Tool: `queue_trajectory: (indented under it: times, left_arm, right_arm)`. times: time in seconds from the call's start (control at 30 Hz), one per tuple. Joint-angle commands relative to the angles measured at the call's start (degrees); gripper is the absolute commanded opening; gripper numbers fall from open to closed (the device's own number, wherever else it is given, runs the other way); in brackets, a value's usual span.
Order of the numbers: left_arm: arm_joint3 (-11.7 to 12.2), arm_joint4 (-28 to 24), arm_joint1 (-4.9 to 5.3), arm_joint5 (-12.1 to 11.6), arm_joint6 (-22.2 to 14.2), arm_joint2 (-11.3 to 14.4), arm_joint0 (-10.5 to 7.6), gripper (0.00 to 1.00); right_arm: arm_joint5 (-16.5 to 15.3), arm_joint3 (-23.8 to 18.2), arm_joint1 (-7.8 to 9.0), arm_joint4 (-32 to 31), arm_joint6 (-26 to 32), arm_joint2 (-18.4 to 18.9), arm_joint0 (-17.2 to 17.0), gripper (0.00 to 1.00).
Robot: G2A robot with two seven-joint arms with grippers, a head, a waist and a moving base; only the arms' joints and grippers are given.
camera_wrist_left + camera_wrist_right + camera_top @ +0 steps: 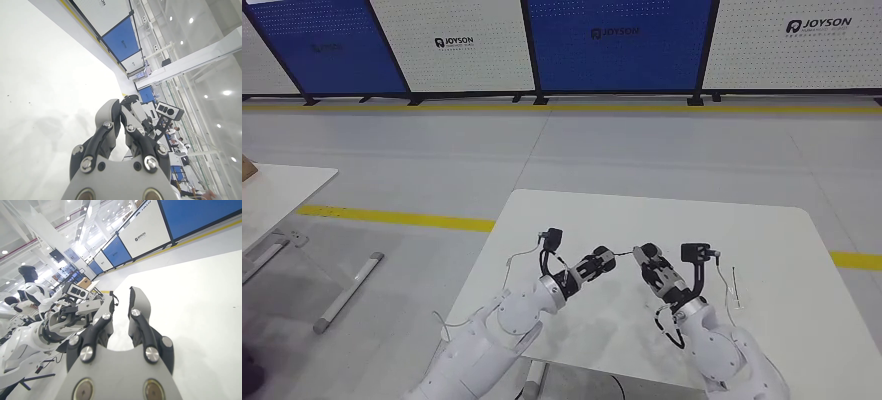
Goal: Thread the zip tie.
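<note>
A thin black zip tie curls just beside the right hand, whose grey, black-padded fingers stand slightly apart. The left hand is pinched closed (on what, unclear). Beneath both lies a smooth white desk.

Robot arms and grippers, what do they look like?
The left arm and right arm are white shells with black joints. The left gripper and right gripper each have two grey fingers with black pads, black linkage bars and silver bolts. Black cables loop at the right wrist.
</note>
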Motion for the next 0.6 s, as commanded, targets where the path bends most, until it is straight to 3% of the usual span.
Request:
queue_trajectory:
  times: [0.0, 0.37, 0.4, 0.43, 0.5, 0.57]
  left_arm:
    - [0.08, 0.05, -0.03, 0.15, 0.08, -0.02, -0.2, 0.0]
    - [0.24, 0.54, -0.03, 0.58, -0.91, -0.09, -0.38, 0.0]
    - [0.23, 0.76, -0.01, 0.67, -1.16, -0.09, -0.41, 0.03]
    - [0.17, 0.8, 0.0, 0.7, -1.25, -0.07, -0.36, 0.13]
    - [0.14, 1.38, 0.03, 0.91, -1.71, 0.06, -0.39, 0.2]
    - [0.08, 1.36, 0.02, 0.9, -1.77, 0.11, -0.34, 0.36]
  right_arm:
    - [0.11, 0.0, 0.0, -0.16, 0.09, -0.18, 0.12, 0.0]
    - [0.43, 0.61, 0.07, -0.75, -0.34, -0.55, 0.44, 0.0]
    - [0.47, 0.61, 0.07, -0.79, -0.43, -0.56, 0.44, 0.0]
    - [0.5, 0.6, 0.08, -0.85, -0.52, -0.58, 0.42, 0.0]
    - [0.55, 0.59, 0.09, -0.94, -0.64, -0.64, 0.38, 0.0]
    - [0.65, 0.48, 0.1, -1.16, -0.78, -0.76, 0.31, 0.0]
